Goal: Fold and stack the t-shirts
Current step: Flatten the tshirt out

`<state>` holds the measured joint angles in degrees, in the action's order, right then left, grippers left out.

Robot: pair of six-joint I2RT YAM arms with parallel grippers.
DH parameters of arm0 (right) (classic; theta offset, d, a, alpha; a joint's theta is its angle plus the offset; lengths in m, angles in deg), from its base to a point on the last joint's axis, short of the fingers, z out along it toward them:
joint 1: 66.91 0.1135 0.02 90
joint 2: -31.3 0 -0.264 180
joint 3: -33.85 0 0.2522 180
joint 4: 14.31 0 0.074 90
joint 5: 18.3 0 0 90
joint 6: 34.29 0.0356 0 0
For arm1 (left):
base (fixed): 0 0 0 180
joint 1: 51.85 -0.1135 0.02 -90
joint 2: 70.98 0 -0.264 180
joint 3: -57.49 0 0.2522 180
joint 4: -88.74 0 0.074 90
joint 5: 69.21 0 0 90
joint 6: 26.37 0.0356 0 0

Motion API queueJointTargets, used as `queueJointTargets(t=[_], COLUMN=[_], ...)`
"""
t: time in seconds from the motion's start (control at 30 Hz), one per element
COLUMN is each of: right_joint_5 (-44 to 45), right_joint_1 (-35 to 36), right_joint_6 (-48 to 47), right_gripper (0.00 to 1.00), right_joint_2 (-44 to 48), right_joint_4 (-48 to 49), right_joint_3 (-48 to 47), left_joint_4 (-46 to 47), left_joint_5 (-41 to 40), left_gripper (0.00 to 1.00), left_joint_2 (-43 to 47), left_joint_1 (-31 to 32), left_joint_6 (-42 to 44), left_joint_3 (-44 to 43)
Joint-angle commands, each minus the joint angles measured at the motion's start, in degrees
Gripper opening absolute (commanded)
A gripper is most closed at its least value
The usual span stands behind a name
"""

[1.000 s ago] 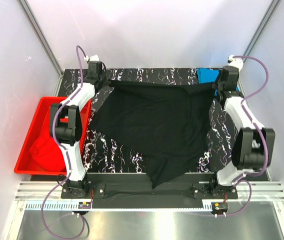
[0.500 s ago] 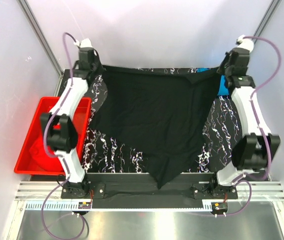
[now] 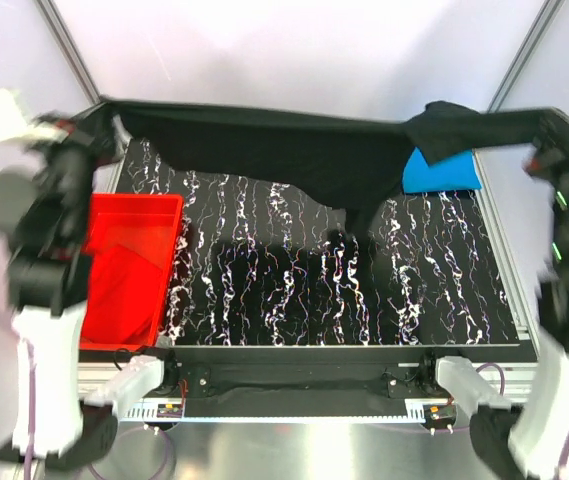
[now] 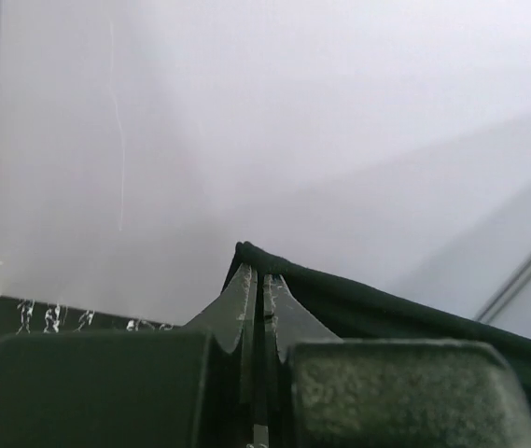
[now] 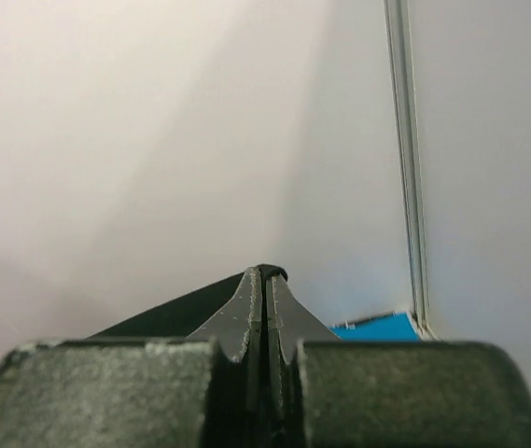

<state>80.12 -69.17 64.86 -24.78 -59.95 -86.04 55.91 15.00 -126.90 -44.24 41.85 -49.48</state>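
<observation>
The black t-shirt hangs in the air, stretched in a band across the back of the table. My left gripper is shut on its left end, and the left wrist view shows the fabric pinched at the gripper's tips. At the right end my right gripper is shut on the cloth, which wraps over that gripper's tips. A folded bright blue t-shirt lies at the back right of the table and also shows as the blue t-shirt past the right fingers. A red t-shirt lies in the tub.
A rigid red plastic tub stands on the table's left part. The black marbled table top lies below the hanging shirt. White walls with metal frame posts close in the back and sides. Both arms look blurred.
Both arms have swung up and outward, lifting the black t-shirt off the table. It lay spread flat a second ago and now hangs stretched between the grippers.
</observation>
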Motion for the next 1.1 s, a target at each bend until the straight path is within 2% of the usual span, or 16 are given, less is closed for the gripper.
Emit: queueJointTargets(t=[0.0,0.1,0.27,0.47,0.57,0.6,0.63,0.7,0.77,0.83,0.93,1.07], right_joint_5=[0.98,1.59,0.98,3.62,2.30,2.04,1.60,1.77,2.73,4.83,5.81,5.02], right_joint_1=[-0.64,-0.64,-0.64,-0.64,-0.64,-0.64,-0.64,-0.64,-0.64,-0.64,-0.64,-0.73], right_joint_6=[-2.12,-2.38,-2.12,-1.77,-0.89,-0.62,-0.53,-0.53,-1.23,-1.85,-2.90,-4.84], right_gripper=[0.00,0.00,0.00,0.00,0.00,0.00,0.00,0.00,0.00,0.00,0.00,0.00], right_joint_2=[5.51,8.69,8.88,9.84,9.14,9.40,9.32,9.40,8.10,6.34,-0.86,-15.07], right_joint_4=[-6.87,-11.88,-25.14,-29.38,-25.79,-21.86,-19.73,-12.12,-7.17,1.18,10.41,19.30], right_joint_3=[-4.87,-10.14,-22.53,-22.47,-14.14,-10.98,-4.33,6.30,12.58,21.87,29.63,32.74], left_joint_4=[-2.81,-4.48,-7.99,-8.53,-5.55,-2.93,-1.60,2.17,5.25,10.79,15.29,18.19], left_joint_5=[-0.81,-0.11,1.38,0.07,0.68,0.60,0.86,0.68,0.68,0.95,2.25,2.36], left_gripper=[0.00,0.00,0.00,0.00,0.00,0.00,0.00,0.00,0.00,0.00,0.00,0.00], left_joint_2=[5.98,12.12,19.35,23.23,22.35,21.91,21.30,18.32,15.16,8.58,-3.55,-18.23], left_joint_1=[-0.24,0.12,0.21,0.21,0.21,0.21,0.21,0.21,0.21,0.21,-1.36,-2.52], left_joint_6=[1.30,0.08,-2.38,-3.35,-3.71,-3.88,-4.06,-4.23,-4.15,-4.15,-5.80,-9.15], left_joint_3=[0.48,1.19,2.15,6.19,11.89,16.70,18.92,25.41,29.73,34.82,35.82,32.75])
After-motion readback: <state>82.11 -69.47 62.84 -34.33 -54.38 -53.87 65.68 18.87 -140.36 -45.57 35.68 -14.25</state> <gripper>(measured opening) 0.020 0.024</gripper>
